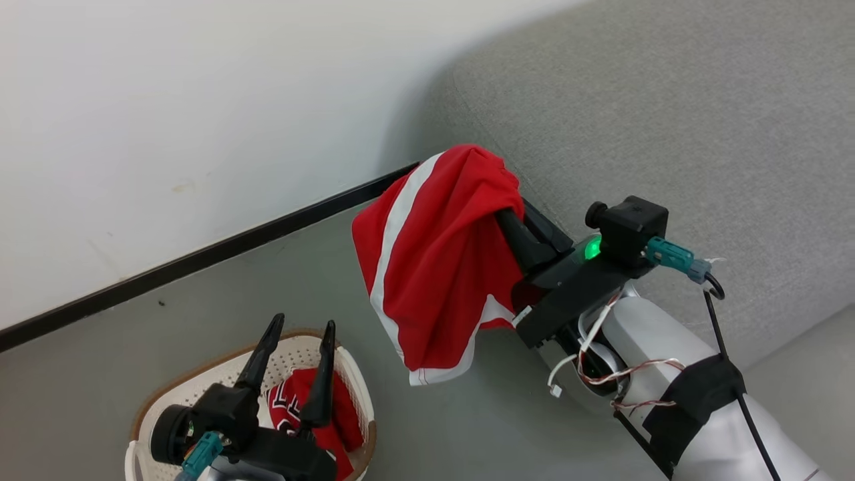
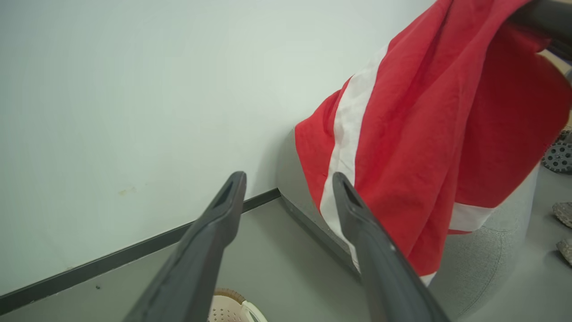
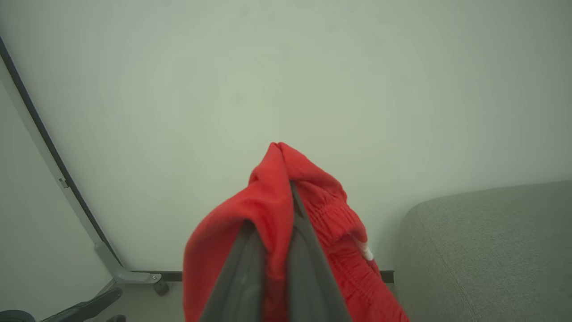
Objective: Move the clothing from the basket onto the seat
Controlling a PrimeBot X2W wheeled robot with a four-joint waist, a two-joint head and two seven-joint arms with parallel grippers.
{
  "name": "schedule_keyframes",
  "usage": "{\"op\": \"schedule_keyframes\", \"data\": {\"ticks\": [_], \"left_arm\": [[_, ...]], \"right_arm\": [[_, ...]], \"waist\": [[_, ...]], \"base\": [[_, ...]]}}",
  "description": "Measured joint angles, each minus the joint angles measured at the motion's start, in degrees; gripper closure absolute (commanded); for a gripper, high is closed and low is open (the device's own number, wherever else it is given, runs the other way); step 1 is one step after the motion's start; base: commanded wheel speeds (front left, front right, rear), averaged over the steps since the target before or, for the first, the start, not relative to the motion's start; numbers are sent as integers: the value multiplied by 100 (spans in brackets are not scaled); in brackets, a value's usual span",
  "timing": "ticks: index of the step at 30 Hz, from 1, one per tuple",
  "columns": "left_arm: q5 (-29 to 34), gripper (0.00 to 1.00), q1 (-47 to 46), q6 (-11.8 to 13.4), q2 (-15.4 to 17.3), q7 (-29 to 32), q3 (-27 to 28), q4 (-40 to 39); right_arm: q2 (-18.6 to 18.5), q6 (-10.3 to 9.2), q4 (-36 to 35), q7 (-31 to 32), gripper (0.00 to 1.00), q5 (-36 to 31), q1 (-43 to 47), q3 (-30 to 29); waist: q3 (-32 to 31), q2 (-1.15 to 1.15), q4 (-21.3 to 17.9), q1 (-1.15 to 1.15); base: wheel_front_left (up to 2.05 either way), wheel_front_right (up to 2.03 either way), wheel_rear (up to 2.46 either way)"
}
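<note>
Head, right gripper: clenched on the shorts, which hang over the floor just beside the sofa.
Head, heading: the sofa lies right of and beyond this gripper, and the right arm is nearer.
Head, left gripper: spread and empty above the basket, where the jersey lies.
Left wrist: left gripper apart; shorts ahead to the right; basket below.
Right wrist: right gripper pinches the shorts; sofa low right.

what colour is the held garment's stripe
White stripe on the red garment; clearest in left wrist view.
</note>
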Motion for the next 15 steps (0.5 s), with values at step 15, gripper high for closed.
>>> {"op": "schedule_keyframes", "data": {"ticks": [15], "left_arm": [[-1,0,-40,-1,-1,0,-149,-21]], "right_arm": [[13,0,-62,0,100,-156,-1,-147]], "waist": [[142,0,-624,0]], "base": [[0,0,0]]}}
